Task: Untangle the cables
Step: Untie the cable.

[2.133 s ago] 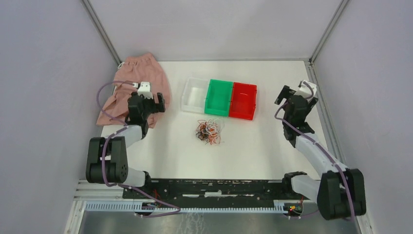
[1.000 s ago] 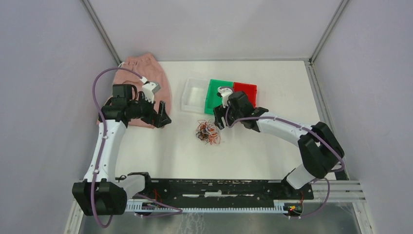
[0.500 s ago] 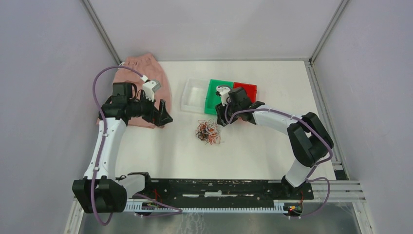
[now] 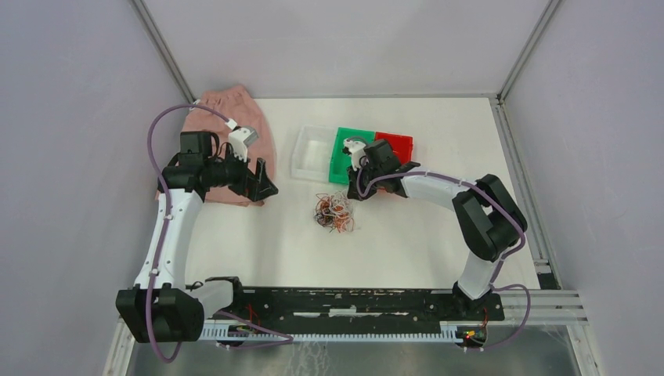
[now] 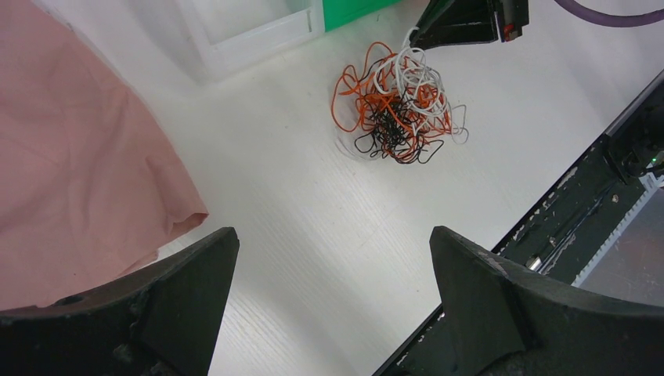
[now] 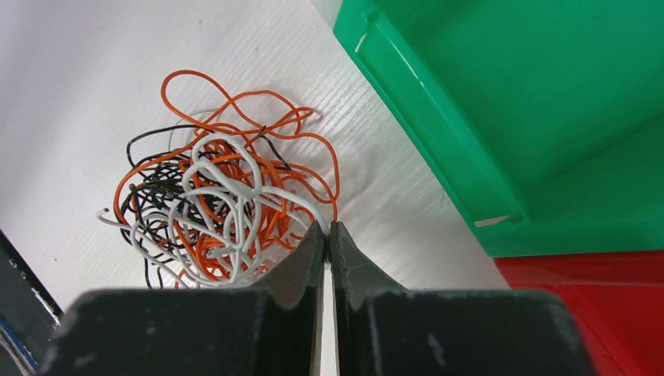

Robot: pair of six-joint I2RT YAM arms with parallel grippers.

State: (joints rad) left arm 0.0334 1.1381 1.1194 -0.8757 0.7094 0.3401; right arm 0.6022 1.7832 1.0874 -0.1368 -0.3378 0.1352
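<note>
**A:** None of the untangling is done yet, we judge. The cables (image 6: 219, 204) lie in one knot, with white, orange-red and black strands looped through each other.

**B:** Where do we place that knot?

**A:** It is mid-surface (image 4: 407, 235), just on the near side of the green tray (image 6: 548, 117). The clear tray (image 4: 312, 153) is to that tray's left and the red tray (image 6: 595, 274) to its right. We see no strand in the parts of the trays that show, so every colour is left to pull free.

**B:** And the right jaws?

**A:** They sit at the far right edge of the knot, beside the green tray's near wall. They are pressed all but together, with only a thin slit between them. A white strand runs straight into their tips, and we read that as a pinch on that one strand. The rest of the clump lies to their left.

**B:** And the left jaws?

**A:** They are spread wide and hold nothing. They hang over bare surface by the edge of the pink cloth (image 5: 70, 157), well apart from the knot, which lies to their right.
</note>
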